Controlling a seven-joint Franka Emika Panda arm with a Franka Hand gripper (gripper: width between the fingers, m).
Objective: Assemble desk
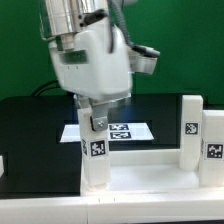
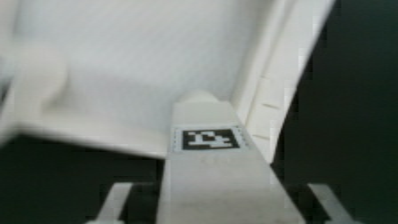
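The white desk tabletop lies flat at the front of the table. Three chunky white legs with tags stand upright on it: one at the exterior view's left and two at its right. My gripper hangs straight over the left leg, its fingers straddling the leg's top. In the wrist view the tagged leg runs between my fingers, with a dark finger pad on each side. My gripper is closed on the leg there, and the tabletop lies beyond.
The marker board lies flat on the black table behind the tabletop. A green wall stands at the back. A dark cable trails at the exterior view's left, behind the arm.
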